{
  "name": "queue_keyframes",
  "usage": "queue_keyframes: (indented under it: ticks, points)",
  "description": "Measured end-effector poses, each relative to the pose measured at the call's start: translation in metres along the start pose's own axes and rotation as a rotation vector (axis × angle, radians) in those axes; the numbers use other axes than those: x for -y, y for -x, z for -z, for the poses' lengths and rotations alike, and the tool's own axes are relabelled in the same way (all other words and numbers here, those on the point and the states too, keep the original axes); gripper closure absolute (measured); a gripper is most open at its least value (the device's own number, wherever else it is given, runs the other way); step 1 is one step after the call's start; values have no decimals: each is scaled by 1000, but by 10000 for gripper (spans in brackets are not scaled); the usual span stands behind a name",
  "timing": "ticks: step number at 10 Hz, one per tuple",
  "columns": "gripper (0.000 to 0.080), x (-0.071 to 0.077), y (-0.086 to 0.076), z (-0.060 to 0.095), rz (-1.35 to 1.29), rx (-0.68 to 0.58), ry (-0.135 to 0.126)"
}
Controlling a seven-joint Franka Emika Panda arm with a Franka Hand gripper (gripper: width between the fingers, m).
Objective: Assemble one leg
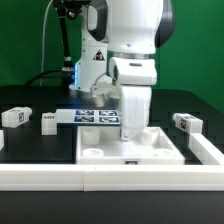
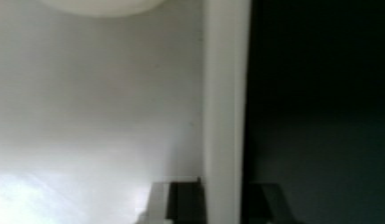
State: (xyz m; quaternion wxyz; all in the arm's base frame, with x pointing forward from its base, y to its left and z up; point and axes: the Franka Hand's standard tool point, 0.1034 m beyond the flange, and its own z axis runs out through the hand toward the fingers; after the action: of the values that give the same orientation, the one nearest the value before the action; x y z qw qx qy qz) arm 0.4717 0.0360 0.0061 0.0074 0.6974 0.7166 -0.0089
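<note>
**A:** How far along is it, do you think?

**B:** Still early, I'd judge. The big white panel's far rim is in the gripper (image 2: 219,202). In the wrist view it shows as a long white strip coming out from between the two dark fingers (image 2: 176,204), which look clenched on it from both sides.

**A:** And where is it exactly?

**B:** It is low at the table under the hand, along the panel's far edge in the exterior view. In the wrist view it runs along the line where the white panel meets the dark surface. A round socket (image 2: 100,5) sits off to one side, apart from it.

**A:** So is a leg seated?

**B:** No, the gripper holds no leg, and none is lined up with that socket. To my mind the panel has yet to be slid right, towards the rail's corner.

**A:** What about the surface?

**B:** It's a plain black table (image 1: 40,142). One small tagged white block (image 1: 15,117) and a second block (image 1: 48,122) lie loose toward the exterior view's left. A third block (image 1: 187,122) lies toward its right. None of them touches the panel, and they look like legs. The marker board (image 1: 98,117) lies behind the panel, and a low white rail (image 1: 110,177) fences the front and the right side.

**A:** And the room?

**B:** Green walls (image 1: 20,40) behind the arm, and little else to make out
</note>
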Motion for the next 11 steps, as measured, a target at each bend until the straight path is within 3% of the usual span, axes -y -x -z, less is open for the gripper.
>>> queue_keyframes:
  ticks: [5,9,11]
  points:
    - [741,-10,-43,1,-37,0,-12]
    - [741,-14,-42,1,-45,6,-18]
    - [388,-14,-42,1,-45,6,-18]
